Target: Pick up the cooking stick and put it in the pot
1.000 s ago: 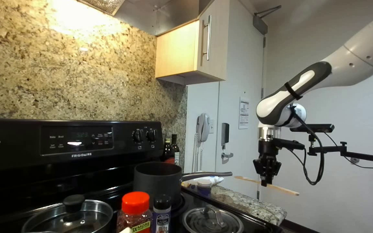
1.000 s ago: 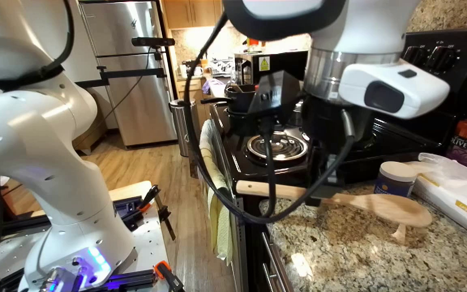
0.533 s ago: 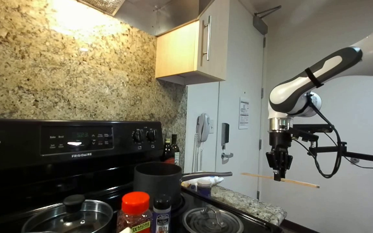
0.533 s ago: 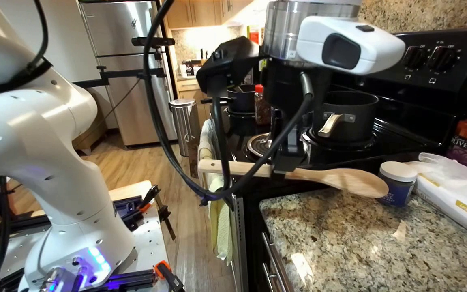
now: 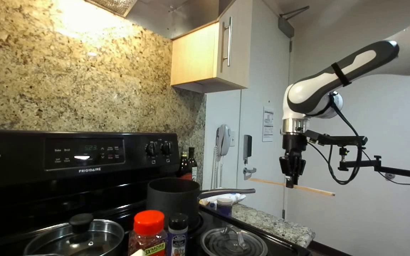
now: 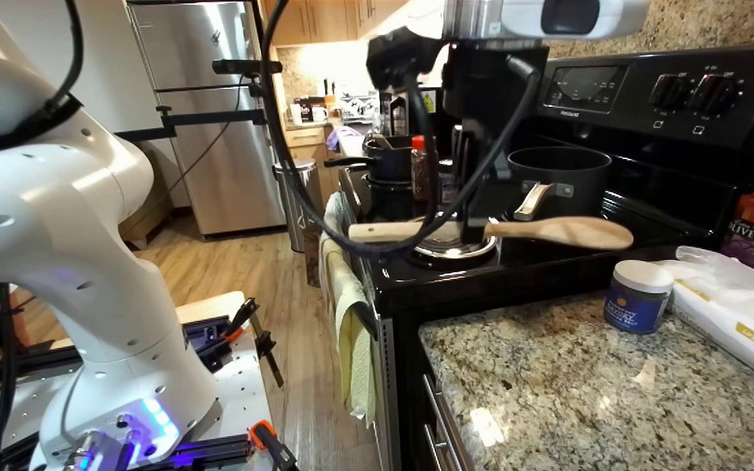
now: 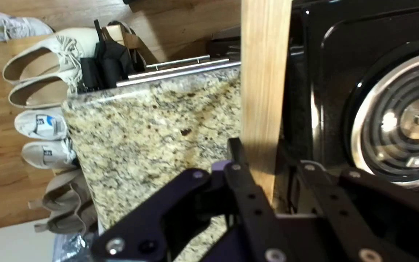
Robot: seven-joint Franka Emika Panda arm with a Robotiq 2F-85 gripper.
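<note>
The cooking stick, a pale wooden spoon-like stick, shows edge-on in an exterior view and broadside in an exterior view. Its flat shaft runs up through the wrist view. My gripper is shut on the stick's middle and holds it about level in the air. The fingers also show dark in an exterior view and on both sides of the shaft in the wrist view. The dark pot stands on the stove, apart from the gripper. It also shows in an exterior view; its inside floor is hidden.
A red-capped jar, a dark-capped bottle and glass-lidded pans stand near the pot. The pot's handle sticks out toward the counter. A blue jar and white box sit on the granite counter.
My gripper has risen with the stick from low over the counter to stove height. It first shifted away from the pot, then back toward it. The pot has not moved.
</note>
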